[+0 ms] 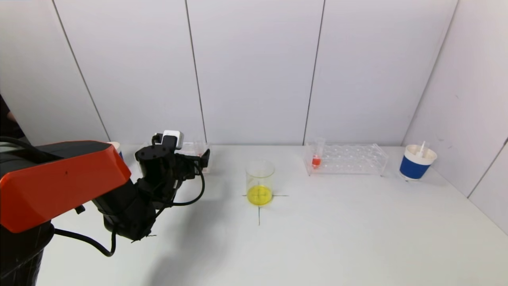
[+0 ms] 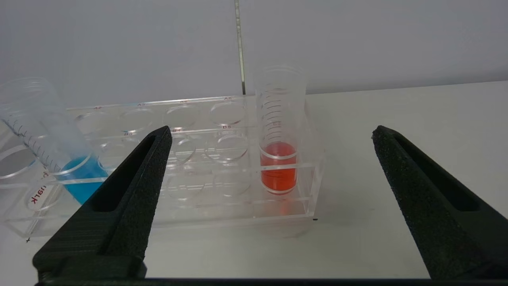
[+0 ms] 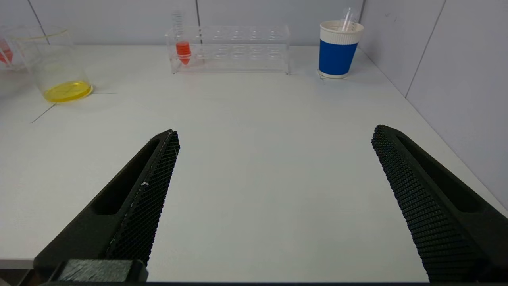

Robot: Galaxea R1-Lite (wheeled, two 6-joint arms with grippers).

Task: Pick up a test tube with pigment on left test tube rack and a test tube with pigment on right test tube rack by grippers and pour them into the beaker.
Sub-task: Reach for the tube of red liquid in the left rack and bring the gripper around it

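The clear beaker (image 1: 260, 182) with yellow liquid stands on a cross mark mid-table; it also shows in the right wrist view (image 3: 55, 65). The left rack (image 2: 198, 167) holds a tube with red pigment (image 2: 279, 159) at its end and a tilted tube with blue pigment (image 2: 59, 147). My left gripper (image 2: 272, 133) is open and empty, a short way in front of the red tube; it also shows in the head view (image 1: 200, 159). The right rack (image 1: 345, 159) holds one tube with red pigment (image 1: 316, 155). My right gripper (image 3: 274, 135) is open and empty over the table's near right part, out of the head view.
A blue-and-white paper cup (image 1: 416, 162) with a pipette stands right of the right rack. Another cup (image 1: 116, 147) is partly hidden behind my left arm. Grey walls close in the table at the back and right.
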